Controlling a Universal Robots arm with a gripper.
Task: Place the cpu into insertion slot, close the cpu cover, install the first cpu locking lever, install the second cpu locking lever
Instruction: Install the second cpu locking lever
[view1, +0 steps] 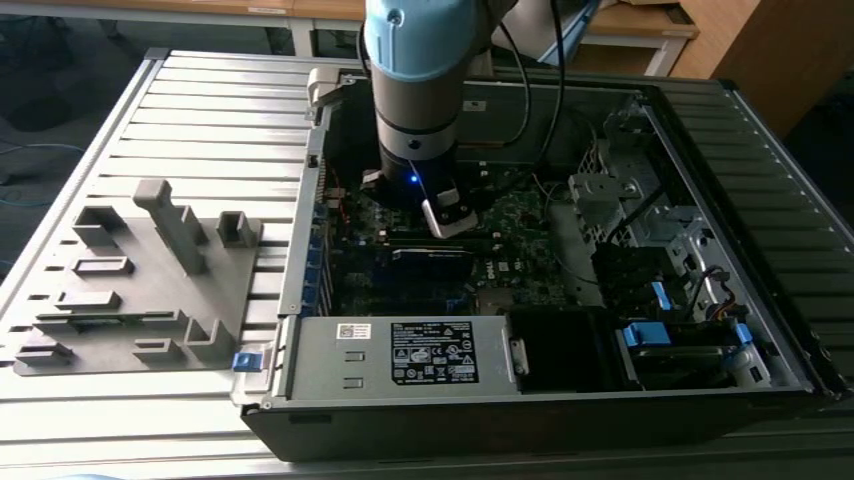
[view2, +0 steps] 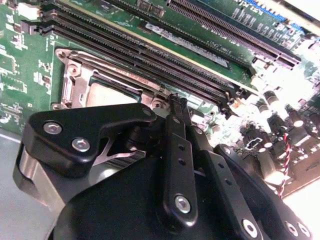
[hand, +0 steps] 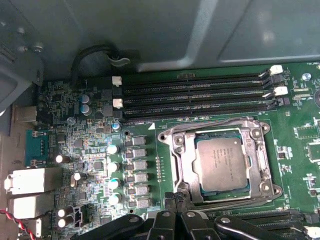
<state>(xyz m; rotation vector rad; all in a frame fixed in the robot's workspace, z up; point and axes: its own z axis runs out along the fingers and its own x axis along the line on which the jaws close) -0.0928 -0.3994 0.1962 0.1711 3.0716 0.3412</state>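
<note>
The arm (view1: 416, 90) reaches down into an open computer case (view1: 561, 250) that lies on its side on a slatted grey worktop (view1: 174, 120). The hand (hand: 175, 199) hangs low over the green motherboard (hand: 90, 150), its black fingertips (view2: 176, 102) pressed together with nothing between them.

In the first wrist view the cpu (hand: 221, 164) sits flat inside the insertion slot (hand: 167, 137), its dull silver top facing up. The cpu cover (hand: 186, 165) lies down around the chip as a thin metal frame, with the chip showing through its square cut-out. The clenched fingertips are just beside the socket's edge, on a side facing a bank of long black memory slots (hand: 195, 95); whether they touch the frame cannot be told.

In the second wrist view the same socket appears past the fingers, the chip (view2: 107, 92) partly hidden behind the hand's black linkage (view2: 85, 132), with the memory slots (view2: 150, 55) running along the far side.

On the exterior view's left, a grey fixture tray (view1: 134, 280) with upright posts rests on the worktop, close beside the case.
</note>
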